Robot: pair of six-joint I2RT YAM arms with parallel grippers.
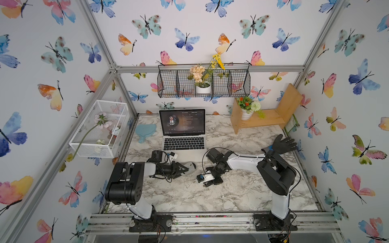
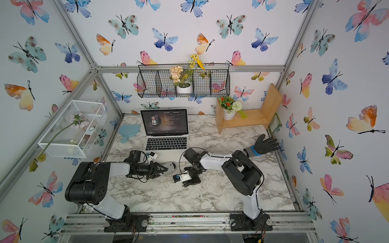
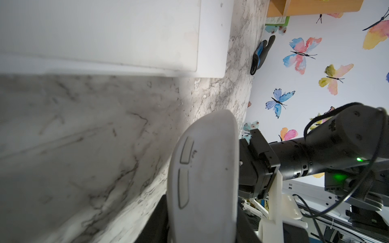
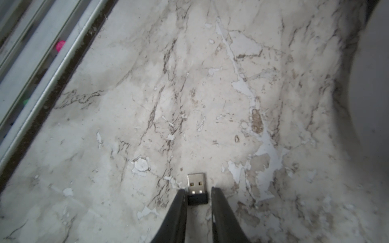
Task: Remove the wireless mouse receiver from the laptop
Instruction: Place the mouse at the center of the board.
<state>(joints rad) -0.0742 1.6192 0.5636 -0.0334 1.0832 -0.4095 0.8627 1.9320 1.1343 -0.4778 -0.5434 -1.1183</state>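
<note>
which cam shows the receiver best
The right wrist view: the receiver is close up, its metal plug and dark cap clear, between the fingers of the right gripper. In both top views that gripper hides it. The left wrist view shows the mouse, not the receiver.

Place: we see a robot test cell dressed up as a home desk.
Frame: we find aluminium rails (image 1: 273, 68) boxing it in.
Dressing: butterfly wallpaper (image 1: 185, 40), marble-look tabletop (image 1: 210, 195), laptop (image 1: 185, 145), potted flowers (image 1: 203, 84).
</note>
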